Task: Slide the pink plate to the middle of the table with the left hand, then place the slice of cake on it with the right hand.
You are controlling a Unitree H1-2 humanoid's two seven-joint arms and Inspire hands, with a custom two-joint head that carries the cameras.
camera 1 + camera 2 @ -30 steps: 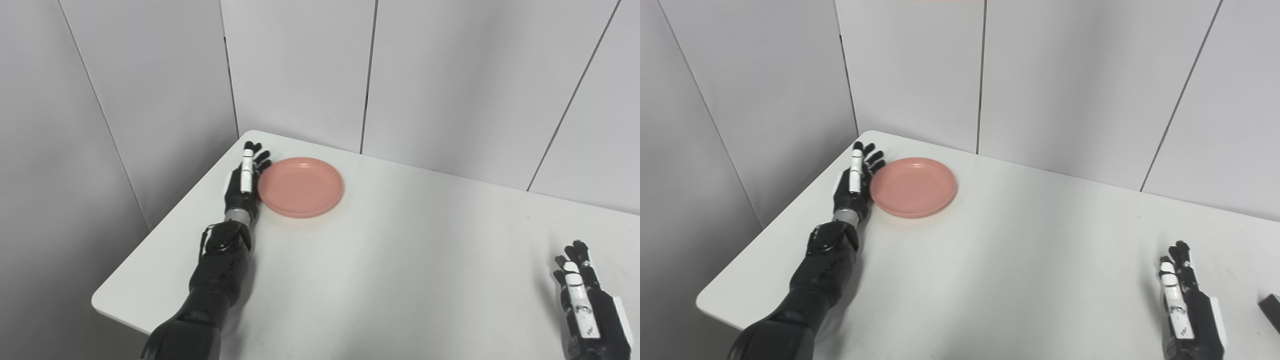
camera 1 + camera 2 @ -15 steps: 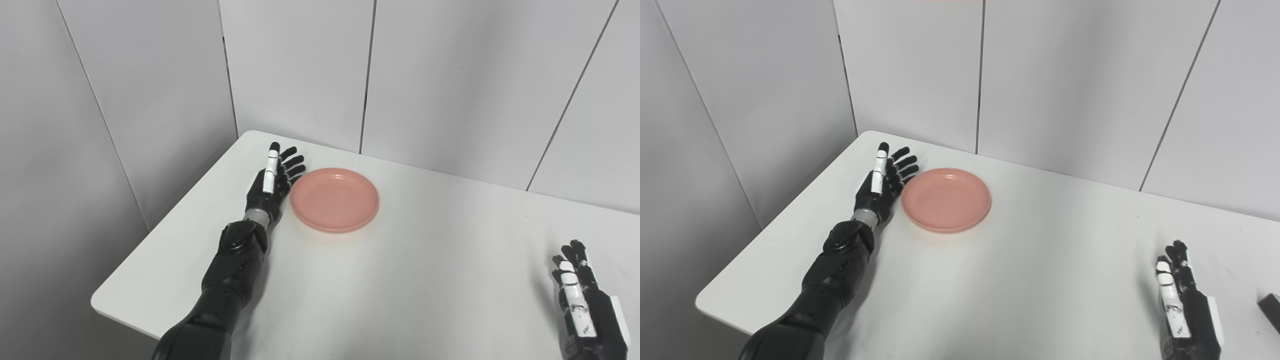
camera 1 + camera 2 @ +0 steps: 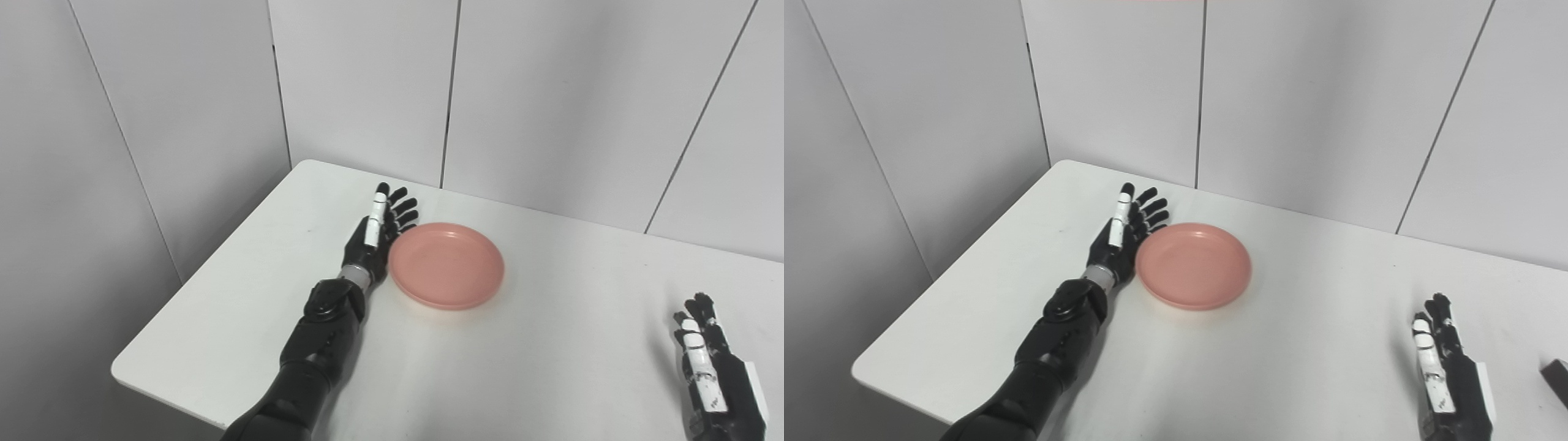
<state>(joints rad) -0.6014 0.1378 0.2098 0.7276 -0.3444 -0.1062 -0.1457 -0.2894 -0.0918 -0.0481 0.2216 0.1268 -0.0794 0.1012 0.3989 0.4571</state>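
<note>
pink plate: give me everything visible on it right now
The pink plate is round and shallow, with a low raised rim and a flat well. It is a uniform salmon pink with a smooth matte look, possibly plastic. It is empty and lies flat and upright on the white table, left of the table's middle and towards the back wall. The left hand, fingers straight and spread, stands on edge against its left rim, apparently touching it. Nothing else is near it; the right hand rests far off.

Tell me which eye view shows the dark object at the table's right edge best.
The right eye view: the dark object shows there as a small corner cut off by the picture's edge, just right of the right hand. What it is cannot be told. The left eye view does not show it.
</note>
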